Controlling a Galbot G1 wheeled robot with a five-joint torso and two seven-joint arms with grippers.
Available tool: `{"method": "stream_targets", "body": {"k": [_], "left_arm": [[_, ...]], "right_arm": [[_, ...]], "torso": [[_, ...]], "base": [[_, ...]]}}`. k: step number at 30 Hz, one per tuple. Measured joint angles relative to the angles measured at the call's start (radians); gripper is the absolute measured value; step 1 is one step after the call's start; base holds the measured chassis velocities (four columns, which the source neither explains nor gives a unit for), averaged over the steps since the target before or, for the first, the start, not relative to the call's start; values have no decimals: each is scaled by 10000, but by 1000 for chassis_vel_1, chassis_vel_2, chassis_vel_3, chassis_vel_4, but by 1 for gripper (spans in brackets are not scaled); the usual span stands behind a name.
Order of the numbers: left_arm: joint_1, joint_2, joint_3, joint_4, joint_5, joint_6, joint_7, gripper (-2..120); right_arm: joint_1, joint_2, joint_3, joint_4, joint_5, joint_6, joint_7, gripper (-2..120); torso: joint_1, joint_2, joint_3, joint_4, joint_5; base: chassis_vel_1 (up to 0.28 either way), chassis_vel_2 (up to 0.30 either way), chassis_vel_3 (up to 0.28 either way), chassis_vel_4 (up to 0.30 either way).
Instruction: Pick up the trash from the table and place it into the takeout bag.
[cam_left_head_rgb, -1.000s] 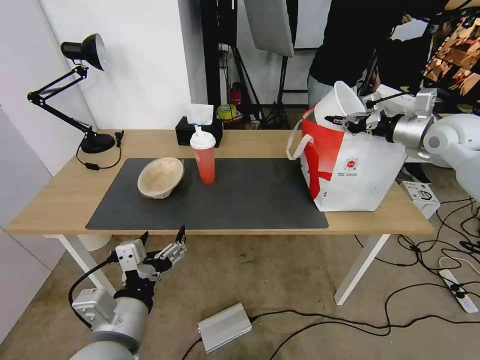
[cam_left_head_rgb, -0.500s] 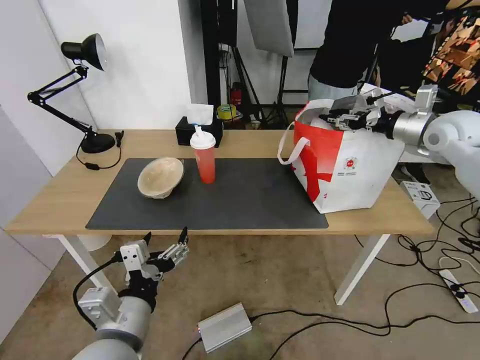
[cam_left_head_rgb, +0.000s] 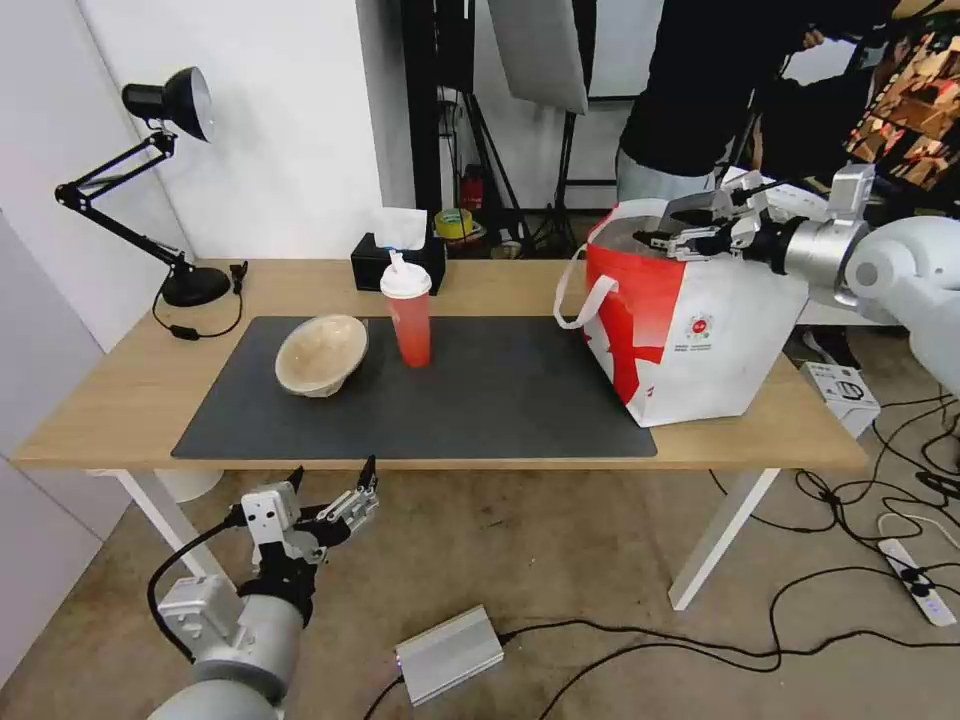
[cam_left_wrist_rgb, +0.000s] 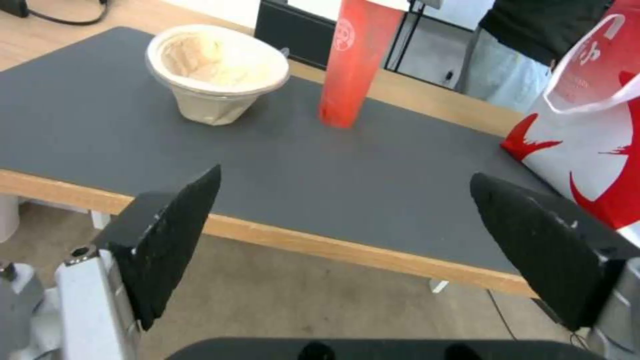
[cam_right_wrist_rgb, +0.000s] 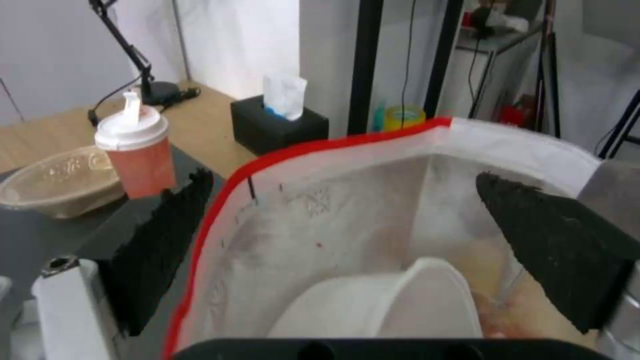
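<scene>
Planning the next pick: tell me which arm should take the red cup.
Left, probably. The left gripper is open in front of the table's front edge, facing the red cup and beige bowl. The right gripper is open above the takeout bag, farther away.

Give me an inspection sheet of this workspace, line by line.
Surface: wood table with dark mat.
Job's things: paper bowl and red cup on the mat; white bowl inside the takeout bag.
Clutter: black tissue box, desk lamp.
Grippers: right gripper open over the bag's mouth; left gripper open in front of the table edge.
Cables: several on the floor.
Surroundings: a person behind the bag.
</scene>
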Motion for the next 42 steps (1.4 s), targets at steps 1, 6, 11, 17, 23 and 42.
{"method": "stream_targets", "body": {"k": [1,6,11,17,23,42], "left_arm": [[12,-2,-2,-9,5,0,0,100],[88,-1,-69,-83,15,0,0,100],[130,12,-157,-137,15,0,0,100],[138,12,-194,-150,12,0,1,100],[143,18,-248,-157,3,0,0,100],[401,-41,-476,-188,23,0,-7,100]], "right_arm": [[0,-6,23,20,2,8,18,100],[22,-46,242,206,49,25,113,100],[55,-208,326,600,136,28,224,100],[-510,-409,935,1485,409,336,1170,100],[-1650,-834,1715,3288,772,1128,2680,100],[-5947,-277,3642,7387,-1603,3763,8490,100]], "torso": [[0,0,0,0,0],[0,-1,0,-1,0],[0,1,-1,0,0],[0,0,0,0,0],[0,0,-1,0,-1],[-1,0,0,0,-2]], "base": [[0,0,0,0],[0,0,0,0],[0,0,0,0],[0,0,0,0],[0,0,0,0],[0,0,0,0]]}}
